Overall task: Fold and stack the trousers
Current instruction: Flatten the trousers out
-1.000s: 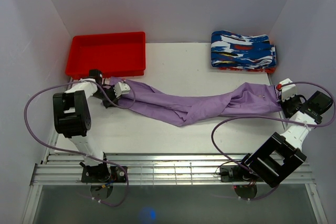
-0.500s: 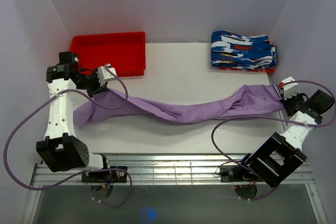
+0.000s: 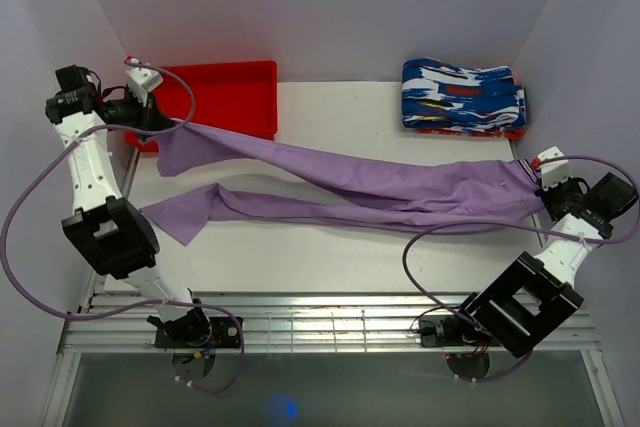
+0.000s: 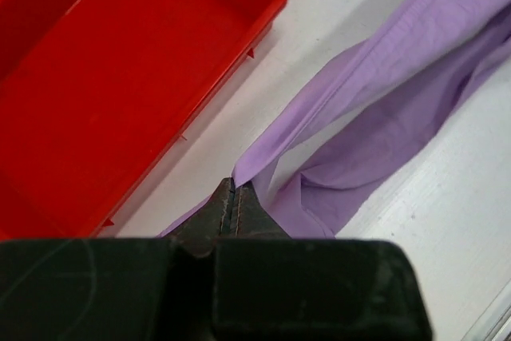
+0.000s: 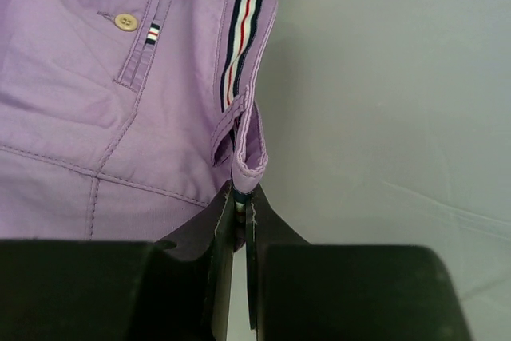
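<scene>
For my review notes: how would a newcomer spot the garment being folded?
On the white table, between the red plastic tray at back left and the folded blue-white-red patterned pile at back right, stretch long lilac cloth trousers. Only they are plain and unfolded, legs splayed toward the tray.

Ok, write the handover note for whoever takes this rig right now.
Left gripper: shut on one leg end of the trousers, by the red tray.
Right gripper: shut on the waistband at the right edge of the table.
Trousers: stretched across the table between both grippers; the other leg lies loose, nearer the arms.
Done: garment pulled out lengthwise.
Left: every fold, then stacking, probably on the patterned folded garments.
</scene>
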You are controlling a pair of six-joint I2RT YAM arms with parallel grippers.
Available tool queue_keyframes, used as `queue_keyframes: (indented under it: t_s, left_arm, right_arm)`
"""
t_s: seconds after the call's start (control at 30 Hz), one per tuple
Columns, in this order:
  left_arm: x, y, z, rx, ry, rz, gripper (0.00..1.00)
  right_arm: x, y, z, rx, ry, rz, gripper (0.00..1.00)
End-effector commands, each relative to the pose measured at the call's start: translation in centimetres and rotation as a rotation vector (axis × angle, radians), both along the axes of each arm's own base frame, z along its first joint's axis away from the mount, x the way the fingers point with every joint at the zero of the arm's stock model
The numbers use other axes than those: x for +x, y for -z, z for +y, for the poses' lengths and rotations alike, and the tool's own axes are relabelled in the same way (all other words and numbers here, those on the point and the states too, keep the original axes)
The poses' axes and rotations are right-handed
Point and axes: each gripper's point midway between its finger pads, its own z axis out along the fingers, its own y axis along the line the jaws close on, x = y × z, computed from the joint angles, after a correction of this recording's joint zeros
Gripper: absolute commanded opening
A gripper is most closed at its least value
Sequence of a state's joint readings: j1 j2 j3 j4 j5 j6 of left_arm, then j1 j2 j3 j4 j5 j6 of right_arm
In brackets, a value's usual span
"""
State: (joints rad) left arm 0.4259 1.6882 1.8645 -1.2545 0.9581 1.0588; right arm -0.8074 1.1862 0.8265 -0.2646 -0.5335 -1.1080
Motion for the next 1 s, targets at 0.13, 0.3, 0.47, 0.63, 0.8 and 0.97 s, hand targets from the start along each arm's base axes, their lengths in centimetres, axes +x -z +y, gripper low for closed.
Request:
queue_keyframes:
  t_s: [0.13, 0.3, 0.47, 0.63, 0.8, 0.97]
  left_arm:
    - [10.5, 3.6, 2.6, -0.132, -0.254, 0.074, 0.00]
    - [17.6, 9.8, 6.7, -0.082, -0.469, 0.199, 0.42]
    - [11.4, 9.0, 4.2, -0.037, -0.261, 0.274, 0.71]
    - [-2.9, 10.8, 3.6, 0.226, -0.004, 0.337, 0.67]
    - [-14.5, 17.2, 2.7, 0.350, 0.108, 0.529, 0.62]
    - [-15.5, 21.0, 3.5, 0.419, 0.027, 0.528, 0.64]
  right_arm:
    - [-0.4, 0.3, 2.5, -0.028, -0.146, -0.029, 0.08]
    - [-0.4, 0.6, 1.8, -0.006, -0.117, 0.015, 0.08]
    - [-1.0, 1.1, 2.3, 0.019, -0.123, 0.059, 0.08]
    - [-1.7, 2.2, 2.7, 0.022, -0.127, 0.097, 0.08]
    - [-2.1, 3.1, 2.6, 0.044, -0.108, 0.140, 0.08]
    - [-1.9, 3.0, 2.5, 0.052, -0.102, 0.142, 0.08]
